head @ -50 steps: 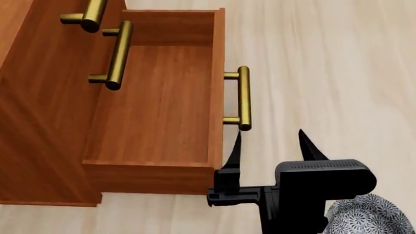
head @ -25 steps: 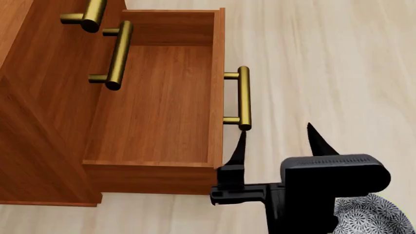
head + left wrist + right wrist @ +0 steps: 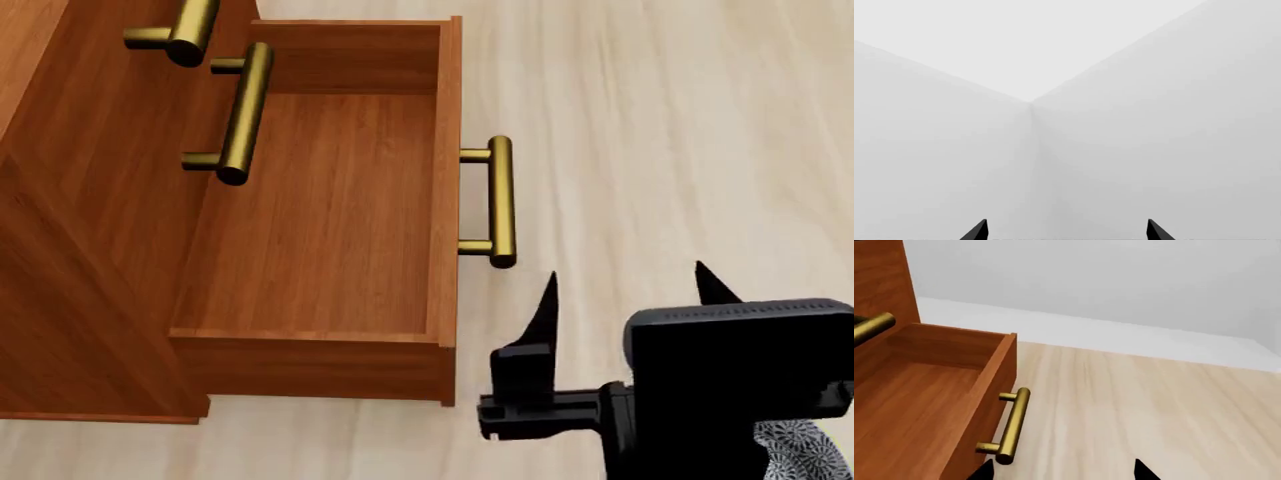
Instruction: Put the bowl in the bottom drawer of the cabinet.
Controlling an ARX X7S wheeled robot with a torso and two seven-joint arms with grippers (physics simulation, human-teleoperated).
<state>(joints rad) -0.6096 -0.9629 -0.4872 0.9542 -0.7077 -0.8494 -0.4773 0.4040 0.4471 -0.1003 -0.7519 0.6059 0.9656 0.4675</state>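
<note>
I count one cabinet [image 3: 80, 250], one drawer [image 3: 320, 230] pulled out at its foot, and three brass handles in my head view: the drawer's own handle [image 3: 499, 202] on its front, and two more handles [image 3: 240, 110] on the closed fronts above it. One bowl [image 3: 801, 452] shows, only as a sliver of patterned rim at the lower right corner, on the floor [image 3: 667, 120] behind my right arm's black housing and well apart from the drawer. The drawer's inside is bare wood.

My right end effector [image 3: 622, 290] hangs over the floor just off the drawer's front corner, below the handle, its two pointed fingers spread wide with nothing between them. In the right wrist view I see the drawer [image 3: 941, 400] and handle [image 3: 1011, 425] close by, and pale floor running to a white wall [image 3: 1121, 280]. The right arm's housing covers most of the bowl from my head camera.

My left end effector [image 3: 1066, 231] points at a blank white corner of wall; only its two fingertips show, set wide apart and holding nothing.

Compared with half a second ago, the right end effector has shifted to the right, away from the drawer's handle, where one fingertip had been nearly touching its lower end. Less of the bowl shows now. The drawer has not moved.
</note>
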